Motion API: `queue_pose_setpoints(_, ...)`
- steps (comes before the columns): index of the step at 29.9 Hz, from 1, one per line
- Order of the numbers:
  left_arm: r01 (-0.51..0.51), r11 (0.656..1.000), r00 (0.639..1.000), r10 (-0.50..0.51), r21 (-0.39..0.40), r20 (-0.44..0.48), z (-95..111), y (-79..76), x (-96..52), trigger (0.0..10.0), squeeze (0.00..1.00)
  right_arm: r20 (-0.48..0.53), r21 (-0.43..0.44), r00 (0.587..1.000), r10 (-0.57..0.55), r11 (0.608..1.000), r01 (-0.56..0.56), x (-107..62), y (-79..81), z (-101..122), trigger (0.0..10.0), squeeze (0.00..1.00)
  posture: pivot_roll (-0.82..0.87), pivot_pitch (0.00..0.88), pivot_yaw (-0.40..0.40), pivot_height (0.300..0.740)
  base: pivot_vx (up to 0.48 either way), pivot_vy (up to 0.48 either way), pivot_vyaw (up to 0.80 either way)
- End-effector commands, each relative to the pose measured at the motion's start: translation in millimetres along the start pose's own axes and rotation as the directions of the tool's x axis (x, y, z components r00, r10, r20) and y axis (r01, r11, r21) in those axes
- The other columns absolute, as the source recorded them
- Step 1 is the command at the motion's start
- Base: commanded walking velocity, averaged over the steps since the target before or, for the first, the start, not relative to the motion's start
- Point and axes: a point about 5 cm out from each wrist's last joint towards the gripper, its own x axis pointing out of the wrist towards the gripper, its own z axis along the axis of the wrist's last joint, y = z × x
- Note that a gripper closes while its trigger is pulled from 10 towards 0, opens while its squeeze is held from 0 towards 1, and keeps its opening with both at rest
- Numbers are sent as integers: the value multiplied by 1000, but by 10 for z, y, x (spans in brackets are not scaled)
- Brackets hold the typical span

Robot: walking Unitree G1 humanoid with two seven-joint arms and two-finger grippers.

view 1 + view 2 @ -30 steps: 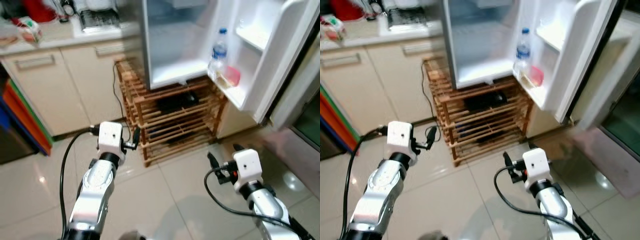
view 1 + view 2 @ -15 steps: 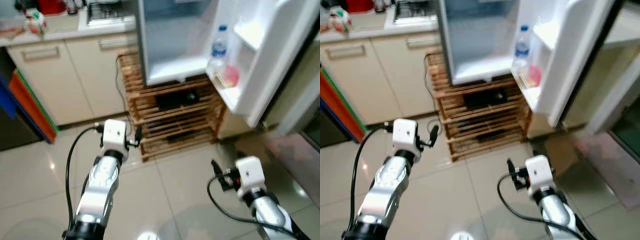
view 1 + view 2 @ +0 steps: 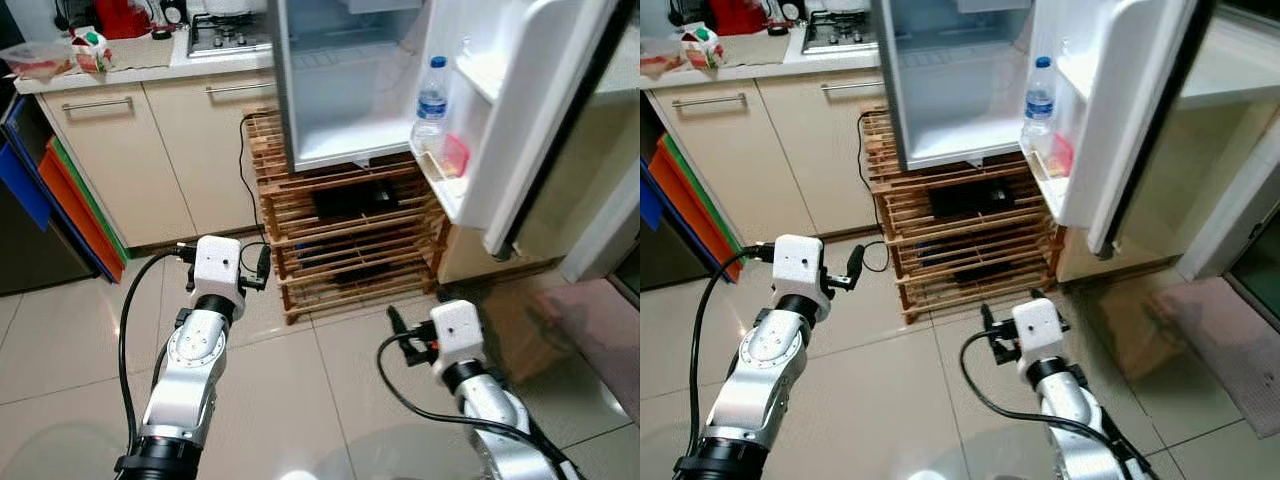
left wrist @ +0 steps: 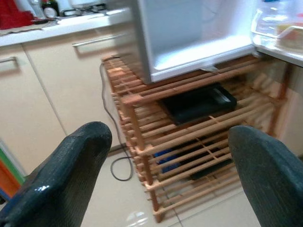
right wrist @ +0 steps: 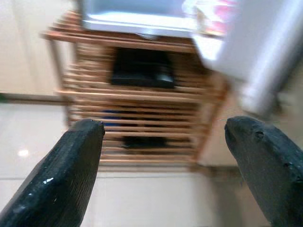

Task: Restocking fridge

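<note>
Both arms are reaching forward and low over the tiled floor (image 3: 60,340), elbows bent, wrists level, nothing in either one. The left gripper (image 3: 262,262) is pointing at the wooden rack (image 3: 345,240), its fingers (image 4: 71,165) standing wide apart in the left wrist view with the rack between them. The right gripper (image 3: 395,322) is sitting lower and closer to the robot, aimed the same way; its fingers (image 5: 61,175) are also spread wide, empty. The fridge (image 3: 340,80) is standing on the top edge of the rack, its door (image 3: 510,110) swung open to the right. The lit inner compartment is looking bare as far as can be seen. A water bottle (image 3: 431,95) is standing upright in the lower door shelf, with a pink container (image 3: 455,153) just beside it in the same shelf. A black flat item (image 4: 199,101) is lying on the rack's upper tier under the fridge. A black cable (image 3: 240,170) is hanging down beside the rack's left edge. Beige cabinets (image 3: 150,150) are running left of the fridge, with a hob (image 3: 225,30) and a red object (image 3: 125,18) on the counter (image 3: 140,62) above. Coloured panels (image 3: 60,210) are leaning at the cabinets' left edge.
</note>
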Motion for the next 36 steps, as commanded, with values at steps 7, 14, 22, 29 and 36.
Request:
queue_pose_setpoints(7,75,997,997,-75,30,6,-269,266,-433,10000,0,-5,28,998,-60,998,60,-96,-123,-144,10000,90,-113,0,24,740,0,0,0)
queue_pose_setpoints(14,-50,994,998,47,-101,-37,-345,138,-649,10000,0,-59,93,989,-134,986,139,-33,-293,-370,10000,94,-104,0,0,740,0,0,0)
queue_pose_setpoints(22,-124,983,992,121,-134,-27,-239,252,-437,10000,0,-96,82,990,-103,990,111,29,-333,-477,10000,94,-93,0,-11,740,0,-287,0)
queue_pose_setpoints(29,-150,978,989,146,-146,-41,-188,235,-333,10000,0,-127,78,988,-87,992,97,55,-284,-616,10000,94,-109,0,3,740,0,-480,0)
queue_pose_setpoints(36,-137,981,990,131,-140,-52,-181,187,-268,10000,0,-135,74,988,-79,993,90,80,-313,-645,10000,90,-113,0,6,740,0,-480,0)
